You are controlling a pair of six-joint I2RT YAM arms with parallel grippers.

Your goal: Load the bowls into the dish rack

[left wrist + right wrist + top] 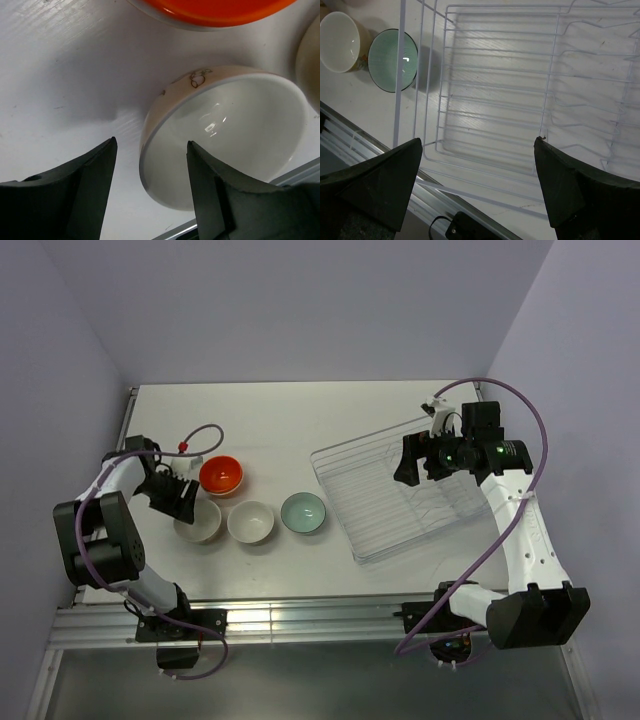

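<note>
Four bowls stand on the white table: an orange-red one point(221, 475), a cream one point(198, 522), a second cream one point(250, 523) and a mint green one point(302, 513). My left gripper point(180, 498) is open and low over the left cream bowl. In the left wrist view the gripper point(150, 150) straddles the near rim of this bowl point(230, 125), one finger outside and one over the inside, not closed on it. The wire dish rack point(400, 502) lies at the right, with no bowls in it. My right gripper point(413, 462) hovers open above the rack point(510, 100).
The orange-red bowl point(215, 10) sits just beyond the left gripper, the second cream bowl point(311, 60) to its right. The mint bowl point(392, 60) and a cream bowl point(339, 42) stand left of the rack. A metal rail point(300, 615) runs along the table's near edge.
</note>
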